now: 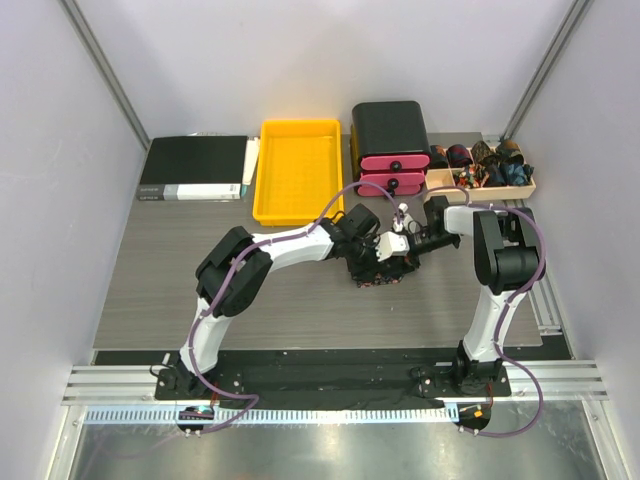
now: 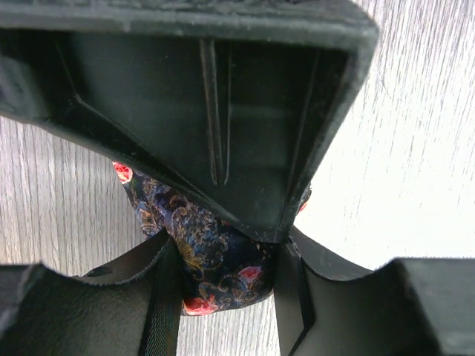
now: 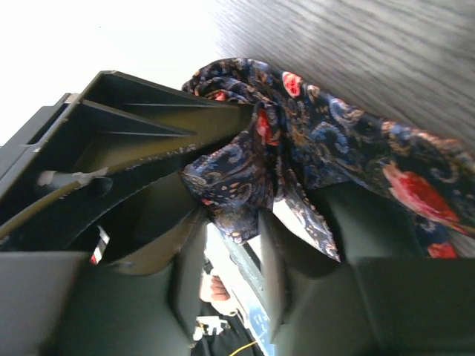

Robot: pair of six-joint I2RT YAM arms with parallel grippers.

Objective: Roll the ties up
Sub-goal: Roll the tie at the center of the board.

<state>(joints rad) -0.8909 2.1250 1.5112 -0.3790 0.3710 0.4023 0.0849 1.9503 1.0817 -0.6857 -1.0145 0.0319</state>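
Note:
One tie, dark fabric with red and orange speckles, is bunched at the middle of the table [image 1: 380,274] between both grippers. In the left wrist view the tie [image 2: 211,263] fills the gap between my left gripper's [image 2: 226,241] jaws, which are closed on it just above the table. The right gripper's black body lies across the top of that view. In the right wrist view the tie [image 3: 334,141] drapes over my right gripper [image 3: 231,215], and a fold hangs pinched between its jaws. In the top view the left gripper [image 1: 365,252] and the right gripper [image 1: 402,245] meet over the tie.
A yellow tray [image 1: 298,170] stands at the back centre. A black box with pink drawers [image 1: 390,140] is beside it. A wooden tray [image 1: 505,190] with several rolled ties is at the back right. A black binder [image 1: 195,168] lies at the back left.

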